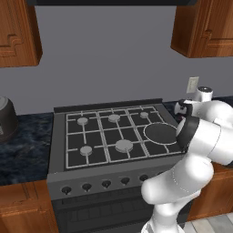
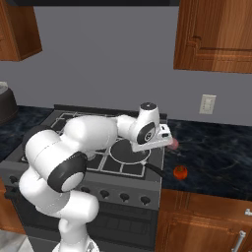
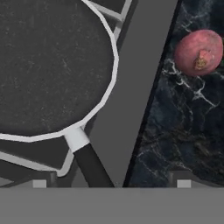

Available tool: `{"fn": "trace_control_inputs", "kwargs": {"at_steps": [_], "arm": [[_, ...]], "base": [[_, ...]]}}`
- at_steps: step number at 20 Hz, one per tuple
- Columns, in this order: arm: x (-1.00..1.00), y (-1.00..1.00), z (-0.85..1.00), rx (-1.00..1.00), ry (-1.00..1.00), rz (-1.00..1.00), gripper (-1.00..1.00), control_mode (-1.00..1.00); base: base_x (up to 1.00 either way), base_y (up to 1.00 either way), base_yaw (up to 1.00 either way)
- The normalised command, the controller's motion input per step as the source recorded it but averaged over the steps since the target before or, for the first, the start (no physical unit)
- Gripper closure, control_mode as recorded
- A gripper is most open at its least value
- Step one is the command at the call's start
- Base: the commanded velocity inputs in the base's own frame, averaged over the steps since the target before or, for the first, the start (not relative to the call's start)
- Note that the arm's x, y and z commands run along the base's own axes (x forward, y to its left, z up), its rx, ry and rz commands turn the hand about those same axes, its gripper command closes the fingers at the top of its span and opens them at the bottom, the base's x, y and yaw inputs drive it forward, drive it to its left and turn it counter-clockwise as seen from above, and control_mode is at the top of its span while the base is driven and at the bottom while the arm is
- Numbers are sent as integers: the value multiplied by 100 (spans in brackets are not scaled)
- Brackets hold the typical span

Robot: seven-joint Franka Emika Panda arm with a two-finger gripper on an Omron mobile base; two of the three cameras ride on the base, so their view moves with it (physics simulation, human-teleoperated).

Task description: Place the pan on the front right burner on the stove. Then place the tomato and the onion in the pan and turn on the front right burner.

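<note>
The pan (image 3: 52,65) rests on the stove (image 1: 59,136) at the front right, covering the front right burner. Its dark handle (image 3: 92,164) points toward the stove's front edge. My gripper (image 3: 111,183) hangs open above the stove's right edge, over the handle, with nothing between its fingertips (image 3: 183,183). The onion (image 3: 199,52) lies on the dark counter just right of the stove, partly behind my hand in the right base view (image 2: 173,143). The tomato (image 2: 180,172) sits on the same counter, nearer the front edge. From the left, the pan (image 1: 160,133) shows beside my arm.
A row of black knobs (image 1: 106,184) lines the stove front. A dark round appliance (image 1: 7,118) stands on the left counter. Wooden cabinets (image 2: 216,34) hang overhead. A wall outlet (image 2: 207,104) is behind the marbled right counter (image 2: 216,152).
</note>
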Motion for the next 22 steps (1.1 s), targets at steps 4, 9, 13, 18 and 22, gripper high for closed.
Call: {"fn": "trace_control_inputs", "kwargs": {"at_steps": [4, 9, 13, 18, 22], "arm": [[14, -7, 4, 11, -12, -21, -100, -100], [40, 0, 0, 1, -14, -18, -100, -100], [54, -5, 0, 0, -13, -13, -100, -100], [35, -18, -1, 0, -5, -12, -100, -100], [33, -21, -6, 0, 0, -12, -100, -100]], "base": [[0, 0, 0], [0, 0, 0], [0, 0, 0], [0, 0, 0], [0, 0, 0]]}}
